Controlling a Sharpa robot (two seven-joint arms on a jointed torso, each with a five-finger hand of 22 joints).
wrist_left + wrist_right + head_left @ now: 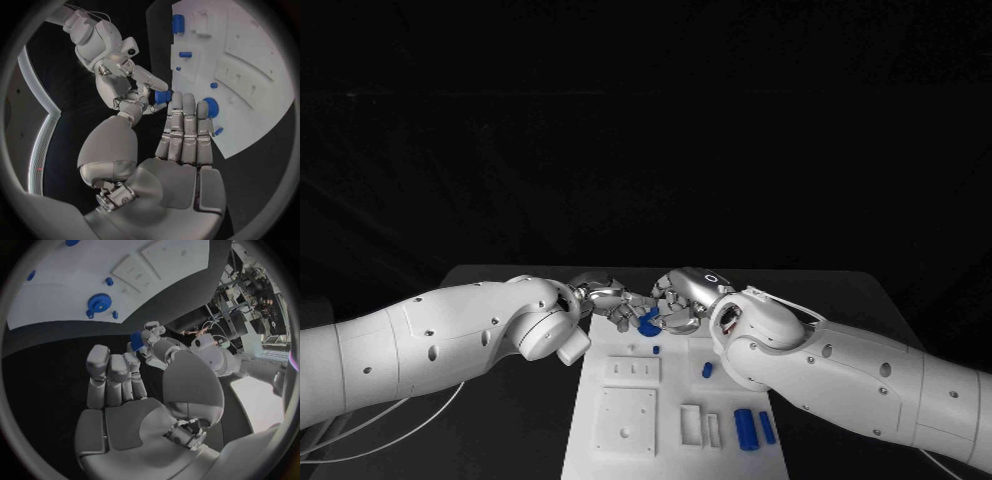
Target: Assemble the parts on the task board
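My two hands meet over the far end of the white task board (678, 392). The right hand (681, 300) pinches a small blue part (649, 323) between thumb and a finger; the left wrist view shows that pinch on the blue part (162, 96). Beside it, my left hand (599, 293) keeps its fingers (187, 125) straight and side by side, their tips close to the part, holding nothing. A blue gear (211, 106) lies on the board just beyond those fingertips, and the gear (98, 302) also appears in the right wrist view.
Two blue cylinders (746, 428) lie side by side at the board's near right. Small blue pegs (656, 349) (707, 369) stand mid-board. White raised blocks (629, 420) (633, 369) sit on the board's near left. Black table surrounds the board.
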